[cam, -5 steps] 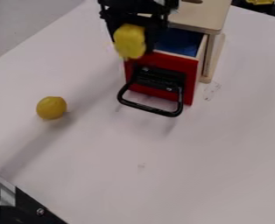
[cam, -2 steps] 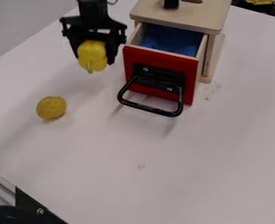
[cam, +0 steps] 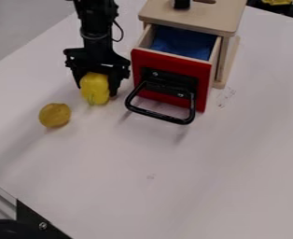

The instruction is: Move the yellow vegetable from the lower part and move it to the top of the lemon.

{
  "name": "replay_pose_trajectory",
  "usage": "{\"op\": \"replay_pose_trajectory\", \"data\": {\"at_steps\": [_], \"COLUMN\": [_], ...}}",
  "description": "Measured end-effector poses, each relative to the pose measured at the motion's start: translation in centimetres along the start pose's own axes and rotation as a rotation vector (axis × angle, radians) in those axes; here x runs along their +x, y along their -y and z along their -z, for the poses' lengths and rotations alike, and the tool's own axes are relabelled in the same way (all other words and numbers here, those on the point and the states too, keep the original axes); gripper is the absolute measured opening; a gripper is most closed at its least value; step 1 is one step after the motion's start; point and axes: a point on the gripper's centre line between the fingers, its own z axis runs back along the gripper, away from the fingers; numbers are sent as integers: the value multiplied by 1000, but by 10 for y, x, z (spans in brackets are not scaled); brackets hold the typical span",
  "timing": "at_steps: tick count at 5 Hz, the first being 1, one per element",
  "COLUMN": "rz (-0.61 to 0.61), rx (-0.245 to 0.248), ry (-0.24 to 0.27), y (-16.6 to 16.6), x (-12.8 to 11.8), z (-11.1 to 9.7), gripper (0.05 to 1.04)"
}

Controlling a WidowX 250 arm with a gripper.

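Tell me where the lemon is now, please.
In the camera view, the lemon sits on the white table at the left, just nearer the camera than the yellow vegetable, with the red drawer front farther right.

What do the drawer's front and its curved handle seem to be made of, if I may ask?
The drawer front looks like red-painted wood, since its side walls show bare pale wood. The handle is glossy black, probably coated metal, though plastic is possible.

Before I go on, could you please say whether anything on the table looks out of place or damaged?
Only small things: the red-fronted drawer stands pulled out, and faint marks on the table beside it look like scuffs. Nothing seems spilled or broken.
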Motion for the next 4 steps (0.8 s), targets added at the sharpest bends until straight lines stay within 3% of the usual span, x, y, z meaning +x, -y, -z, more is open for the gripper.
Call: {"op": "replay_pose_trajectory", "data": {"at_steps": [1, 2, 3, 4], "rz": [-3, -15, -18, -12], "rx": [-39, -76, -118, -144], "ry": [77, 92, 85, 63], "y": [-7, -13, -15, -10], "x": [5, 7, 5, 7], "z": [4, 5, 5, -11], "gripper": [822, 879, 1009, 1001]}}
